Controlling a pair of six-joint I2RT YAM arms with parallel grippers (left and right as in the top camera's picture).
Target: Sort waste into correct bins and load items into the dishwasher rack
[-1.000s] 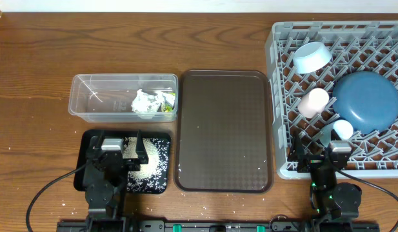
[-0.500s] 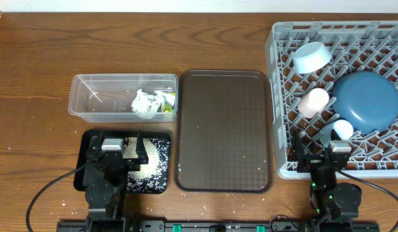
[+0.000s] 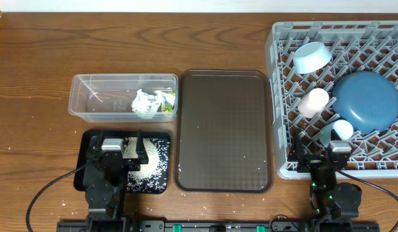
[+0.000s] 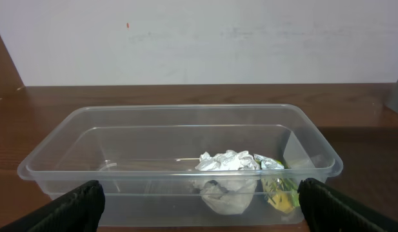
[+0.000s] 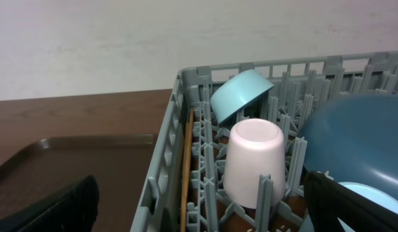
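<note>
The clear tub [image 3: 95,96] holds the crumpled white-and-green wrapper [image 3: 149,102], also in the left wrist view [image 4: 228,174]. The black tray [image 3: 89,145] holds rice grains [image 3: 147,169]. The grey rack [image 3: 279,77] holds the pale bowl [image 3: 311,56], pink cup [image 3: 313,102], blue plate [image 3: 366,100] and light-blue cup [image 3: 342,129]. My left gripper [image 3: 119,154] is open and empty over the black tray, facing the tub [image 4: 179,129]. My right gripper [image 3: 328,153] is open and empty at the rack's front edge, near the pink cup [image 5: 253,161]. No carrot shows.
The brown serving tray [image 3: 224,129] lies between the bins and the rack. A wooden chopstick [image 5: 186,167] lies inside the rack's left wall. Stray rice grains [image 3: 205,207] dot the table near the front edge. A white wall stands behind the table.
</note>
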